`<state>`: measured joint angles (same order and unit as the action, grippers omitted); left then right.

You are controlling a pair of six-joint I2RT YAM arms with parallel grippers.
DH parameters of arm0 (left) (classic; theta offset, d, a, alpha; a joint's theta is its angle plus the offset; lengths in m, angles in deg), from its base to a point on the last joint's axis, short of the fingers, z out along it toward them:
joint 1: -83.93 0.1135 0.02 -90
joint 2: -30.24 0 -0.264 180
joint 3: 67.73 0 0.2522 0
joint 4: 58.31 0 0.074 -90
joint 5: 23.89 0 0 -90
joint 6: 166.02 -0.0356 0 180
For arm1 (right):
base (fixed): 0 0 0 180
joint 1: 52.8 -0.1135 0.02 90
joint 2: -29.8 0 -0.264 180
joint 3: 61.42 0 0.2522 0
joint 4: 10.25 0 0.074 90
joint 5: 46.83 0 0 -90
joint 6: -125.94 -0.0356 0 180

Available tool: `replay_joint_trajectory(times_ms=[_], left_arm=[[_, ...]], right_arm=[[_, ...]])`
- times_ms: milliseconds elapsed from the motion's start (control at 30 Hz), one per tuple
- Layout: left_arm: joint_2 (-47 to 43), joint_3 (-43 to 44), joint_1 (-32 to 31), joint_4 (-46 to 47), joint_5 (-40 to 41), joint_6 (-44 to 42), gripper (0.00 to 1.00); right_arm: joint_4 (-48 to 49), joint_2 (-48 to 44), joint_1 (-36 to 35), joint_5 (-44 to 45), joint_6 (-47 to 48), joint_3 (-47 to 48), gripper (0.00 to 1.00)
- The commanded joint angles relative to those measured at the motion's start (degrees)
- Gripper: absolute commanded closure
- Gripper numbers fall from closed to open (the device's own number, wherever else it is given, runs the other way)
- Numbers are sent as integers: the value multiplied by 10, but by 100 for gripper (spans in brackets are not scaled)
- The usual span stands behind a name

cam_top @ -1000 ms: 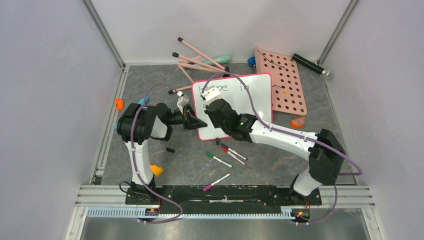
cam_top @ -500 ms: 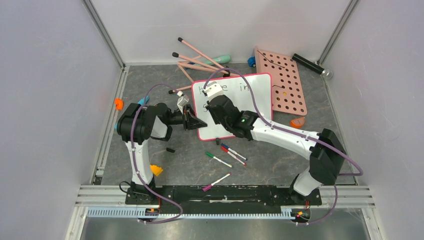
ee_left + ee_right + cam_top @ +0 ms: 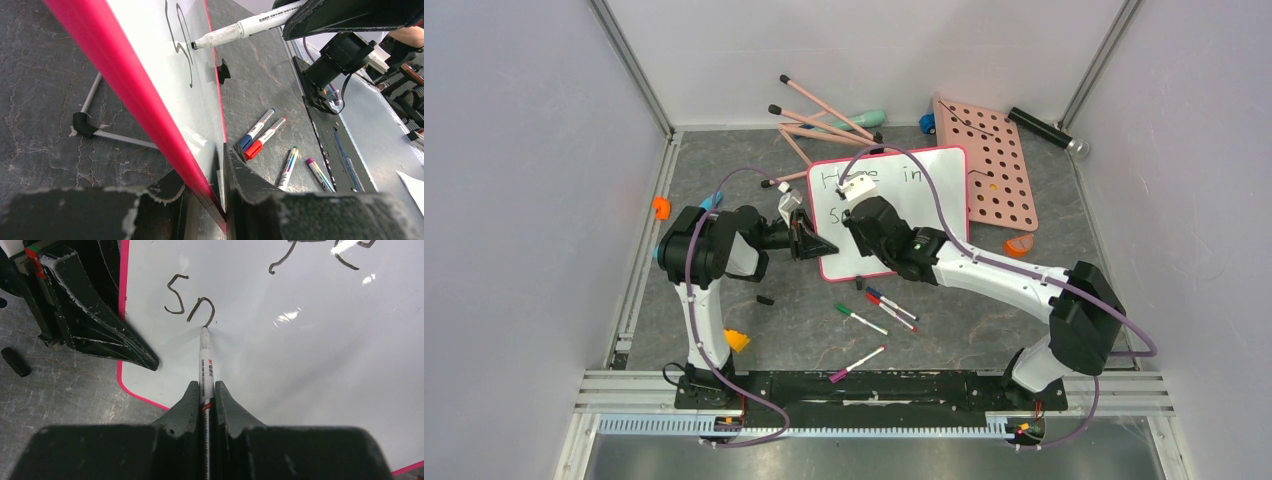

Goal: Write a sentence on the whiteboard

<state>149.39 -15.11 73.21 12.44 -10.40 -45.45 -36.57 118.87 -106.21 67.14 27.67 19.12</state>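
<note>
The whiteboard (image 3: 924, 205) with its pink-red rim (image 3: 125, 90) stands tilted on the table. My left gripper (image 3: 816, 245) is shut on its lower left edge, seen close in the left wrist view (image 3: 217, 170). My right gripper (image 3: 856, 205) is shut on a white marker (image 3: 205, 365), its tip touching the board. The sentence (image 3: 912, 176) shows "H…" and "in" on the top line, partly hidden by my right wrist. Below it, "s" and an arch stroke (image 3: 190, 302) start a second line, also in the left wrist view (image 3: 182, 45).
Several capped markers (image 3: 891, 305) lie near the board's front, with a green one (image 3: 860, 319) and a pink one (image 3: 856, 364). A pink pegboard (image 3: 996, 180) lies right of the board. Pink sticks (image 3: 824, 115) lie behind it. A black cap (image 3: 765, 299) lies left.
My right gripper has shifted slightly right and down with the marker, adding a stroke after the "s" on the second line. The left arm and the board have not moved.
</note>
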Motion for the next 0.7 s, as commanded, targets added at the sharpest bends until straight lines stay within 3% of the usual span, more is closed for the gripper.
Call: replay_joint_trajectory(times_ms=[0,667], left_arm=[[9,3,-6,47,-44,-52,79],[11,6,-7,47,-44,-49,79]], right_arm=[[9,-3,8,8,-1,-4,100],[-2,6,30,35,31,52,100]])
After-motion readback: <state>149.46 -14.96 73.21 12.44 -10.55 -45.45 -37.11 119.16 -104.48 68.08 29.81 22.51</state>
